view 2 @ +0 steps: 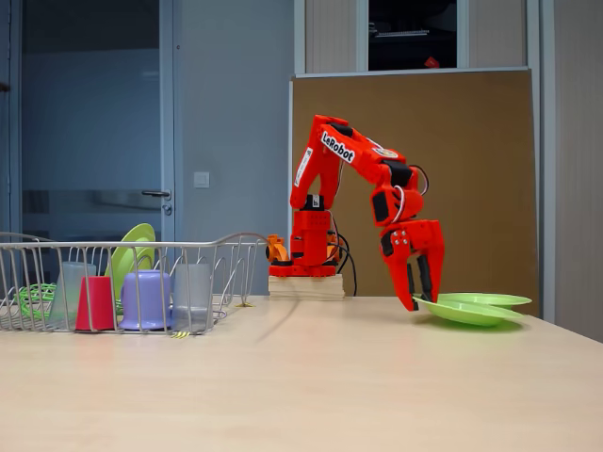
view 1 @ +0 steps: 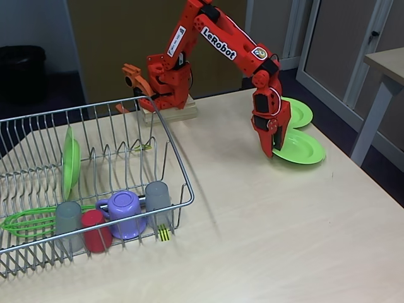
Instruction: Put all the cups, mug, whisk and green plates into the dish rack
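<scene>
Hand [view 2: 420, 299] of the red arm comes down on the near plate's [view 1: 302, 149] left rim at right of the frame, fingers apart around it. Rack [view 1: 178, 165] is far left.

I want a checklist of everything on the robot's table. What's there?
Surface: pale wooden table, mostly bare.
Job's things: silver wire dish rack holds one upright lime-green plastic plate, green-wired whisk, two grey tumblers, red tumbler and lilac mug. Two more lime-green plates lie on the table; in the side view the nearer one is tilted, its edge raised.
Clutter: nothing seen.
Grippers: red gripper, fingers down at the nearer plate's edge.
Cables: black wires behind the arm's base.
Surroundings: brown board, door, another table.
</scene>
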